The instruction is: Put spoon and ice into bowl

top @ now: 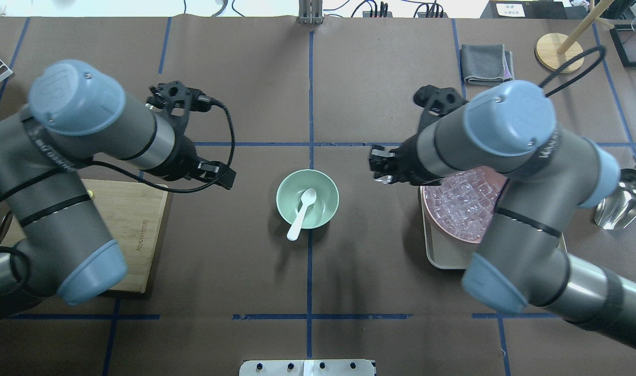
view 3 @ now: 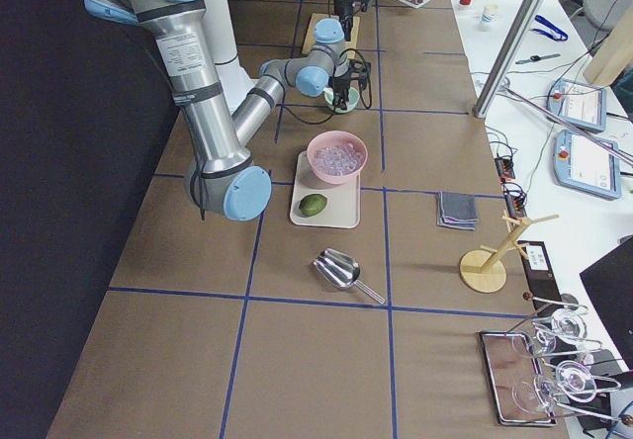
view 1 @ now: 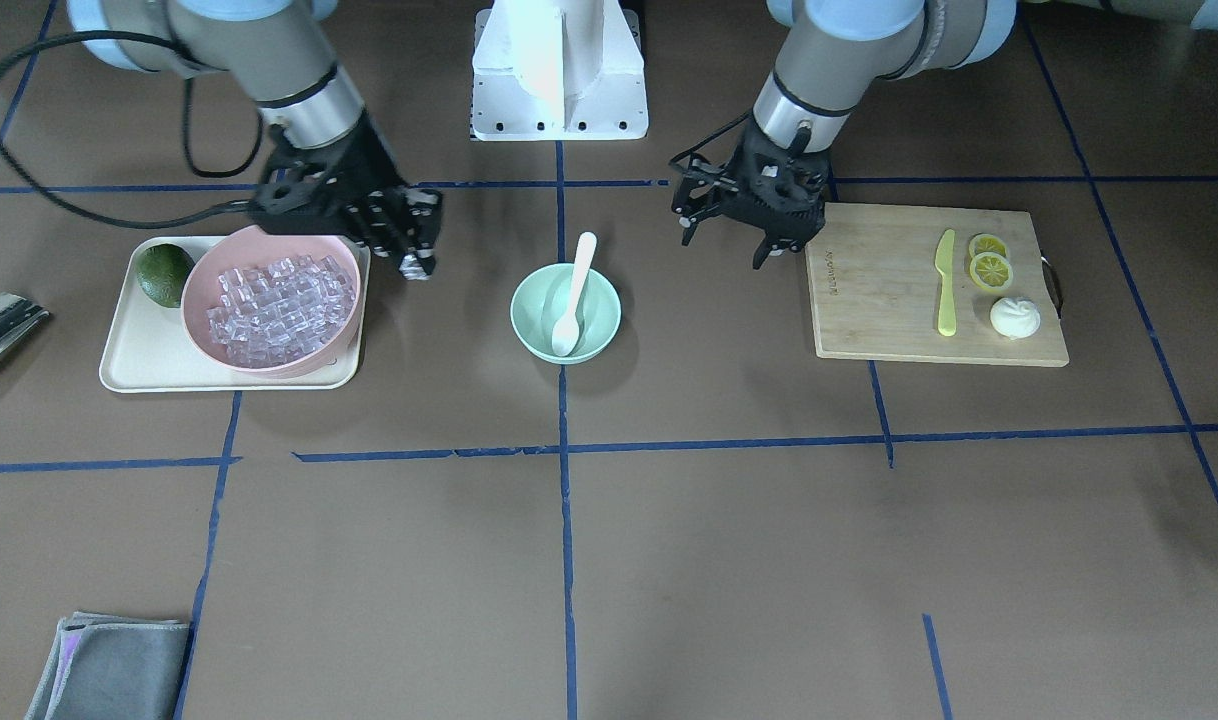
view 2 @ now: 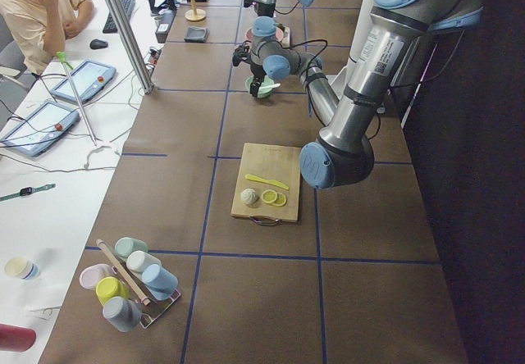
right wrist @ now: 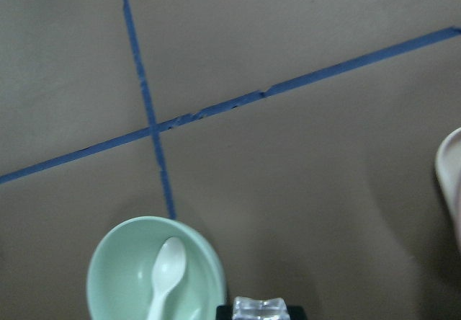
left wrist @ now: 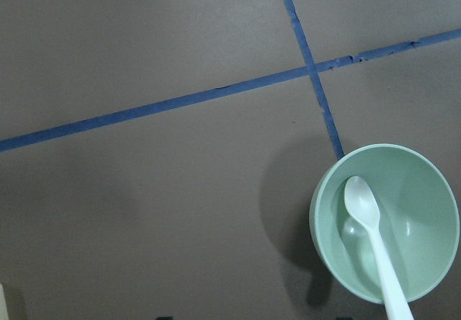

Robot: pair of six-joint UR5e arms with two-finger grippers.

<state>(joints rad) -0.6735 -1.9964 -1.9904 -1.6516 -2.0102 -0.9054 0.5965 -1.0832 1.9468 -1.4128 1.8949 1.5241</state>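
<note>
The right wrist view shows plainly what the overhead view barely reveals: a clear glassy ice cube (right wrist: pixel 261 308) clamped between the tips of the right gripper (view 1: pixel 416 258). The cube hangs between the large pink bowl (view 1: pixel 199 290) and the small mint-green bowl (view 1: pixel 529 325). In the mint-green bowl the white plastic spoon (view 1: pixel 575 290) lies with its handle on the rim. The left gripper (view 1: pixel 726 240) stands spread and empty beside the wooden cutting board (view 1: pixel 889 320), whose engraved word is too small to read.
</note>
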